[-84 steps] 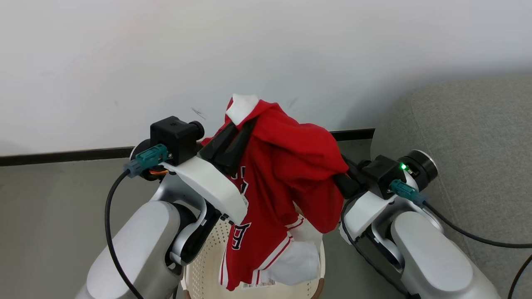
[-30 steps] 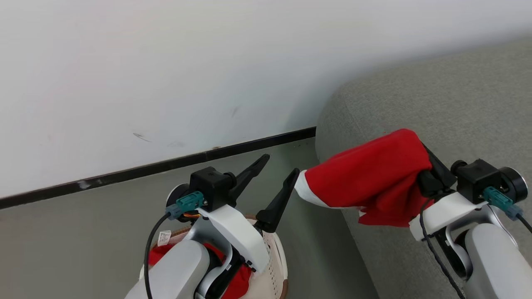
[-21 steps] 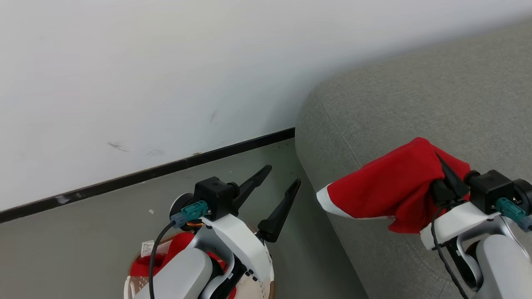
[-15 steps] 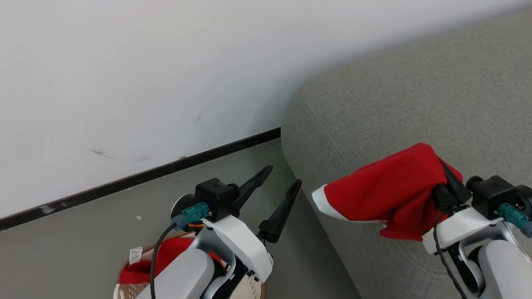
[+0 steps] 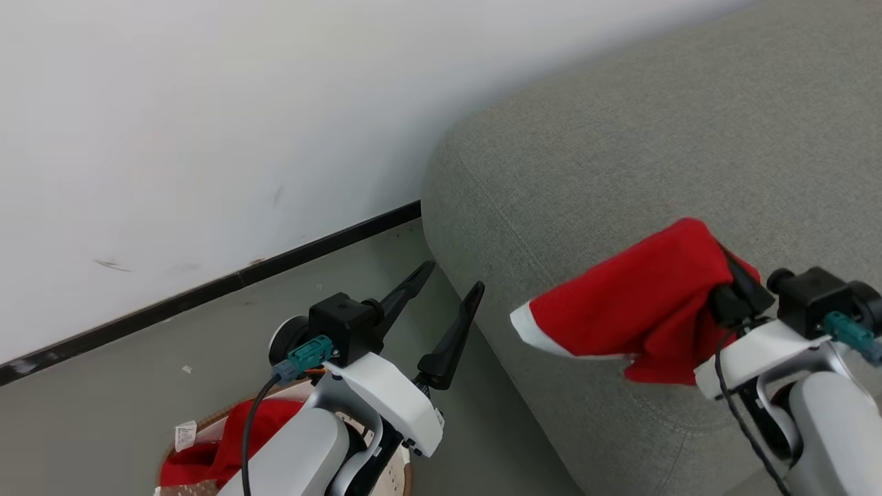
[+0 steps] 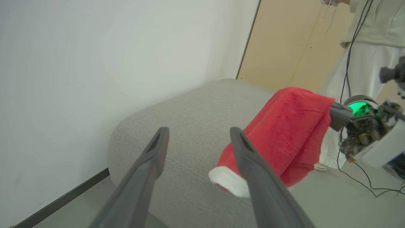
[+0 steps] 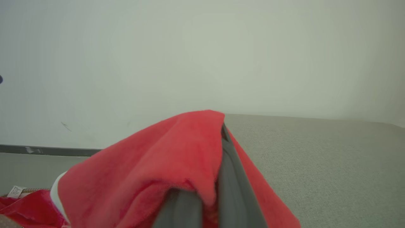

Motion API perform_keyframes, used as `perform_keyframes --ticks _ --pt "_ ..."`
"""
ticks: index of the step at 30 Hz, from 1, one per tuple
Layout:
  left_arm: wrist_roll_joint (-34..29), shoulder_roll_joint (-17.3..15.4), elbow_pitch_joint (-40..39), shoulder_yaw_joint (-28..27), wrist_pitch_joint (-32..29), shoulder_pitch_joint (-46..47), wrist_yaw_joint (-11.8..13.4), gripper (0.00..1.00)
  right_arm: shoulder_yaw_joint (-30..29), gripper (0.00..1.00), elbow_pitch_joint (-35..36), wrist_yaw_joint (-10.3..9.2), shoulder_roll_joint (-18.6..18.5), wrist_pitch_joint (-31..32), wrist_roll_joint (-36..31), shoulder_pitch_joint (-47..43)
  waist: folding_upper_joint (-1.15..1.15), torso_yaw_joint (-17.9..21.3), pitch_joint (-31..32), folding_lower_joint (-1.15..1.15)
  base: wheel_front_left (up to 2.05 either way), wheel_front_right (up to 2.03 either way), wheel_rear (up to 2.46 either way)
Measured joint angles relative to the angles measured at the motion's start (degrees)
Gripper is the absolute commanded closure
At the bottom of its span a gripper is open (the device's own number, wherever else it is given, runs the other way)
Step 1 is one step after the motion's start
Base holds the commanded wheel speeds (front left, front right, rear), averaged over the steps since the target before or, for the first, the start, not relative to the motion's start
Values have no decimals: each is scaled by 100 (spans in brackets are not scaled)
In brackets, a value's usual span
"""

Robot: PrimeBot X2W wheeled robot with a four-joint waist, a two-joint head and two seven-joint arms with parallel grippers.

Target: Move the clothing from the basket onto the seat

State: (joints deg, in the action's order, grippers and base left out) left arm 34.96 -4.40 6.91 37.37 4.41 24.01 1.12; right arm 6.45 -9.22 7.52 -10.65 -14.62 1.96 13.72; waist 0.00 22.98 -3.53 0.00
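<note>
Here the right gripper [image 7: 225, 139] has its two dark fingers pressed together and pinched on a red garment [image 5: 634, 303], which drapes over them so fully that only a strip of finger shows in the right wrist view and the tips are covered in the head view. The garment hangs out to the left of that gripper, its white-trimmed end lowest, over the near left rounded corner of the grey seat [image 5: 620, 138]; whether the cloth touches the upholstery cannot be told. No numerals show on the folds that face the cameras. The left gripper [image 5: 451, 277] stands with its fingers spread wide and nothing between them, over the floor [image 5: 103, 413] just left of the seat. At the near left the basket [image 5: 393, 481] is mostly hidden behind the left arm and cut off by the bottom edge; more red clothing [image 5: 227, 441] lies in it, with a white label [image 5: 185, 435] sticking up. In the left wrist view a person [image 6: 373, 47] in pale clothes stands beyond the seat, cut off at the top edge.
</note>
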Motion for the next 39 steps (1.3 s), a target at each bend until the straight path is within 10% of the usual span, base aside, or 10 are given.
perform_keyframes --ticks 39 --pt "-736 -142 -869 265 -399 616 479 0 -1330 100 -2933 0 -1484 42 504 3109 0 -732 -1601 0 0 0 0"
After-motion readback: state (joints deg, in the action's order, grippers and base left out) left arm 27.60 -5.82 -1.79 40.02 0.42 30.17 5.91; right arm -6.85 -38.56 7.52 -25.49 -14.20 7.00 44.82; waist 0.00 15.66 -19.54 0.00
